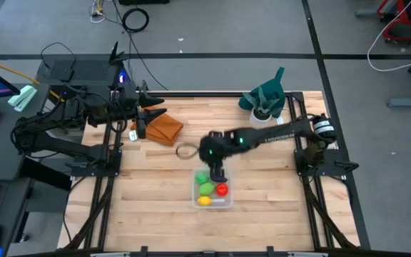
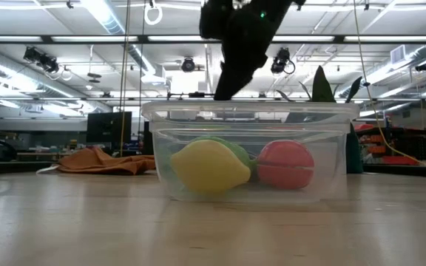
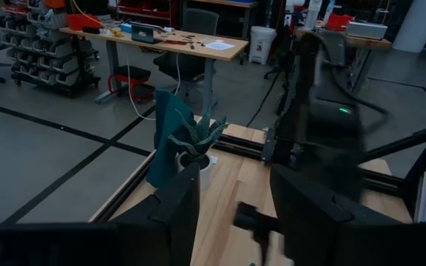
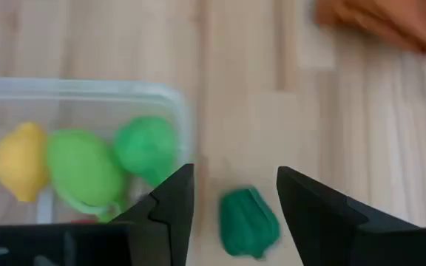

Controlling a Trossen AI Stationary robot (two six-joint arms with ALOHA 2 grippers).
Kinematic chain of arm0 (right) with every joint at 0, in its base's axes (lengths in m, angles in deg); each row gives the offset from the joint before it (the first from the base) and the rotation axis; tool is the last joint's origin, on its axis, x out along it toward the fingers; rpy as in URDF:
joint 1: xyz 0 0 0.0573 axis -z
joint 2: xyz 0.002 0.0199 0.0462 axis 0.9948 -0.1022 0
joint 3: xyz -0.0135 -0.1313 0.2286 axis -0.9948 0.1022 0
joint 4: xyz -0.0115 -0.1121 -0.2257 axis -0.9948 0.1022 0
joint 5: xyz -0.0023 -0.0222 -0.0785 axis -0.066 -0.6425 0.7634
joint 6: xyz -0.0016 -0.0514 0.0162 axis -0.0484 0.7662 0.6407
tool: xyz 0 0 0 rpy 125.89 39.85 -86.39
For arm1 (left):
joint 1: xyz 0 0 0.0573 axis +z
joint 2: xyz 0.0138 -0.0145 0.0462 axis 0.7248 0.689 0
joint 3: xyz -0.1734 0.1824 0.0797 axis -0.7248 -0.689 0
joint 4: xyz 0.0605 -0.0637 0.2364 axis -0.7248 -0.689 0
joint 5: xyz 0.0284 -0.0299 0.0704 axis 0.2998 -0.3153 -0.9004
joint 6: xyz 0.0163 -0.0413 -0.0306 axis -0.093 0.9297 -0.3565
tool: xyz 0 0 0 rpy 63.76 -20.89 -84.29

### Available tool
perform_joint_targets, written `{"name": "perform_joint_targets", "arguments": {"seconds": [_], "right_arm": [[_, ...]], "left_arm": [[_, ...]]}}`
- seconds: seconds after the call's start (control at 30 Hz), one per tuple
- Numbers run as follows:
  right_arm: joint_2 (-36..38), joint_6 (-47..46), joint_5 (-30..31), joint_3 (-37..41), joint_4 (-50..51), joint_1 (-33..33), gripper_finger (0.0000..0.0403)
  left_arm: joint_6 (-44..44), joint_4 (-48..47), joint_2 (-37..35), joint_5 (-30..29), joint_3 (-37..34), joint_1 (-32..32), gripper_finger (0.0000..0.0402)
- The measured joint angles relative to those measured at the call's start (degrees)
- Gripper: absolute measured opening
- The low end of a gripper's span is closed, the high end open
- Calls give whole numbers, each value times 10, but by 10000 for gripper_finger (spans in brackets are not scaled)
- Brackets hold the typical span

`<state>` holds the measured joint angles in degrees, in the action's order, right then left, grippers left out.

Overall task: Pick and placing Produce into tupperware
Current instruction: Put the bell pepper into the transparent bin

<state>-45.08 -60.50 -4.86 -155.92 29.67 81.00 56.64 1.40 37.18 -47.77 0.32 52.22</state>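
Observation:
The clear tupperware (image 1: 195, 194) stands on the wood at the table's middle. In it lie a yellow piece (image 4: 19, 159), a light green piece (image 4: 83, 170), another green piece (image 4: 146, 148) and a red piece (image 2: 285, 164). A dark green piece (image 4: 248, 222) shows blurred just outside the tub's far wall, in the gap between my right fingers and clear of both. My right gripper (image 4: 235, 177) hangs open above the tub's far edge (image 1: 218, 173), pointing steeply down. My left gripper (image 3: 235, 199) waits open, raised at the far left (image 1: 155, 114).
An orange-brown cloth (image 1: 164, 128) lies far left of the tub. A dark green cloth with a white cup (image 1: 265, 103) stands at the far right. A thin grey loop of cable sticks out from my right gripper's wrist. Bare wood stretches to the near left and right.

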Motion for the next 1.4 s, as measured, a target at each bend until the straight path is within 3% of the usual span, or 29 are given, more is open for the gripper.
{"name": "perform_joint_targets", "arguments": {"seconds": [0.27, 0.63, 0.9, 1.07, 1.27, 1.4], "right_arm": [[0, -143, -80, -2, 30, 86, 158], [0, -319, -114, -2, 26, 103, 180], [0, -407, -119, 53, -86, 103, 241], [0, -370, -117, 68, -104, 101, 297], [0, -339, -66, 80, -103, 92, 359], [0, -415, -42, 94, -101, 90, 376]], "left_arm": [[0, 0, 0, 0, 0, 0, 174], [0, 0, 0, 0, 0, 0, 174], [-1, -3, 0, 0, 0, 0, 174], [0, -9, 0, 0, 0, 0, 174], [5, -8, 0, 0, 0, 0, 174], [20, -8, 0, 0, 0, 0, 174]]}}
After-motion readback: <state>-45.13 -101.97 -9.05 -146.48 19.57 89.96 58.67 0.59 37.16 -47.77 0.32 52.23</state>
